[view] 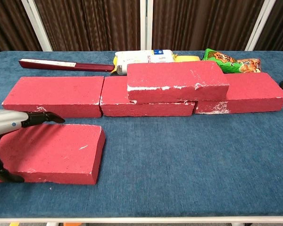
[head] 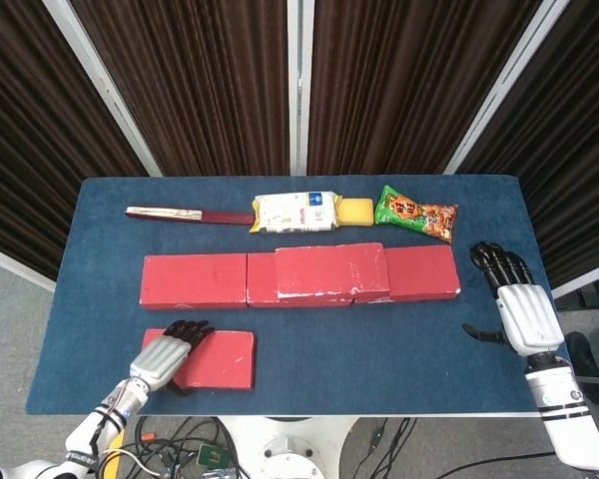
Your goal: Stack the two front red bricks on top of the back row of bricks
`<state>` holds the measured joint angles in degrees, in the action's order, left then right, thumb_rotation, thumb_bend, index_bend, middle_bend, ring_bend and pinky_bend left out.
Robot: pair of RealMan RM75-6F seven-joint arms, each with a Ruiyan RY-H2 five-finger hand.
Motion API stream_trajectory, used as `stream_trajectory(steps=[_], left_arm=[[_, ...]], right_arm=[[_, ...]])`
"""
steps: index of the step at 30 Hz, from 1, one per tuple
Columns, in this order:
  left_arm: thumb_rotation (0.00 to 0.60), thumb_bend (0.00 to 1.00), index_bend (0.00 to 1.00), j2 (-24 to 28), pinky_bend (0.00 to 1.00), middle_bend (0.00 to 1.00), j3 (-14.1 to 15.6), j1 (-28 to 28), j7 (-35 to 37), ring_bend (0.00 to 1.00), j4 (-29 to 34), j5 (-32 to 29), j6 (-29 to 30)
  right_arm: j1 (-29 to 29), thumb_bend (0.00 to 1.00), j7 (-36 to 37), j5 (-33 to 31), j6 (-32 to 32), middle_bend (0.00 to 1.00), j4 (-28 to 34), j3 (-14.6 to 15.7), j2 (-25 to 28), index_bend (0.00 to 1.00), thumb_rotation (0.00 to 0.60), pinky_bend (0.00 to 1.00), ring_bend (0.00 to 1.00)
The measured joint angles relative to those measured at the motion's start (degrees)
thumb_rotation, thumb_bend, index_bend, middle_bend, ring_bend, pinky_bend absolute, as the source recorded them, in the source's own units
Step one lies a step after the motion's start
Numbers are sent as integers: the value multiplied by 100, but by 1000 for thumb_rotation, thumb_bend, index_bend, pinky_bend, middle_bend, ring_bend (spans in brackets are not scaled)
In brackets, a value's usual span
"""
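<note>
One red brick (head: 220, 359) (view: 56, 150) lies flat on the blue table near the front left. My left hand (head: 166, 353) (view: 12, 123) straddles its left end. The fingers (view: 43, 117) reach over the top toward the far edge, and the thumb sits by the front face. Behind it the back row of red bricks (head: 195, 280) (view: 54, 96) runs across the table. Another red brick (head: 331, 269) (view: 177, 80) is stacked on the row's middle. My right hand (head: 519, 304) hovers open at the table's right edge, holding nothing.
Along the back lie a dark red flat box (head: 180, 215) (view: 61, 65), a white snack pack (head: 298, 213) (view: 144, 57) with a yellow packet (head: 355, 211), and a green snack bag (head: 415, 213) (view: 231, 61). The blue table's front edge (head: 379, 404) is close to the front brick.
</note>
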<state>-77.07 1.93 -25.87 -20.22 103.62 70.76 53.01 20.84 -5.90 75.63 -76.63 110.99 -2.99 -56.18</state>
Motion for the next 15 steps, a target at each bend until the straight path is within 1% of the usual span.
stream_trajectory(steps=[3,9,15], left_arm=[[600,0,0,-12,0,0,3,-50,14,0,-69,-88,-38],[600,0,0,-29,0,0,1,-129,105,0,-154,-238,-118],[600,0,0,-84,0,0,-6,-172,234,0,-261,-246,-140]], right_arm=[[-11,0,-3,-9,107,0,-3,-13,21,0,600,0,0],[-72,0,47,42,109,0,-51,-94,0,0,600,0,0],[-113,0,76,46,164,0,-84,-149,18,0,600,0,0]])
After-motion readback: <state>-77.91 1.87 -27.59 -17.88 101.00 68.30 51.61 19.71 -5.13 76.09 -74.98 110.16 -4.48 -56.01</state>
